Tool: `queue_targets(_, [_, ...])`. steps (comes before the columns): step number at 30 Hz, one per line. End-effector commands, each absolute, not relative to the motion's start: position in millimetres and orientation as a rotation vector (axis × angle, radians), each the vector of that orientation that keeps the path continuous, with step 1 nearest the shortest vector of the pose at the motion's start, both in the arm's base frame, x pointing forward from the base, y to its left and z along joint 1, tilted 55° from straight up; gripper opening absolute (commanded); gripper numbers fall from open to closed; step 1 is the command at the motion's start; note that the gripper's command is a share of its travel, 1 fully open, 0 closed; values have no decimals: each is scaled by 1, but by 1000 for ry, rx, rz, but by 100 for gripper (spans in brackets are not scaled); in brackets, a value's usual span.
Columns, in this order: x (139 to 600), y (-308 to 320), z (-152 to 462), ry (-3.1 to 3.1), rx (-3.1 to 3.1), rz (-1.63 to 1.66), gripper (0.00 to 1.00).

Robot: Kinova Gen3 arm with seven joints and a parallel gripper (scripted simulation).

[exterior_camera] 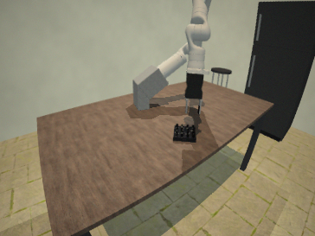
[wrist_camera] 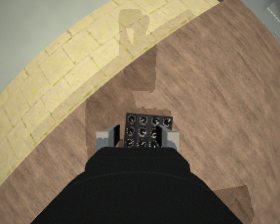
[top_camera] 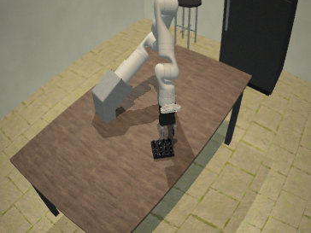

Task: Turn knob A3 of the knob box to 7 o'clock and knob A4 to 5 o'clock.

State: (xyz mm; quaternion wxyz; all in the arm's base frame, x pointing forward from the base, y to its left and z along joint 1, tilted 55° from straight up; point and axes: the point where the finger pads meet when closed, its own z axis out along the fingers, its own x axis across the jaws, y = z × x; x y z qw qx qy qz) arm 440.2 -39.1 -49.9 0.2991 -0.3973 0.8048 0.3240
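The knob box is a small black square box with rows of dark knobs. It stands on the brown table near the front right edge. It also shows in the exterior view and in the wrist view. My gripper hangs straight down just above the box's far side, open and empty. In the exterior view the gripper is a short way above the box. In the wrist view the two pale fingertips frame the box from above. The knob lines and names are too small to read.
A grey arm base block stands on the table to the left of the box. A black cabinet and a stool stand beyond the table's far end. The table edge runs close to the box on its right.
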Motion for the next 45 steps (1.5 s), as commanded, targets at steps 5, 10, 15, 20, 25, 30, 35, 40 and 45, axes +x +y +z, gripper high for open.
queue_targets(5, [437, -31, -55, 2141, -1049, 882, 100])
queue_targets(10, [433, -25, -59, 2146, -1044, 899, 100])
queue_targets(15, [430, -19, -63, 2150, -1039, 914, 100])
queue_targets(20, [427, -14, -66, 2154, -1035, 929, 100])
queue_targets(25, [427, -14, -66, 2154, -1035, 929, 100])
queue_targets(30, [422, -4, -72, 2160, -1027, 955, 100])
queue_targets(35, [412, 13, -81, 2171, -1015, 999, 100])
queue_targets(40, [409, 18, -84, 2175, -1010, 1015, 100])
queue_targets(45, [406, 22, -86, 2177, -1007, 1025, 100])
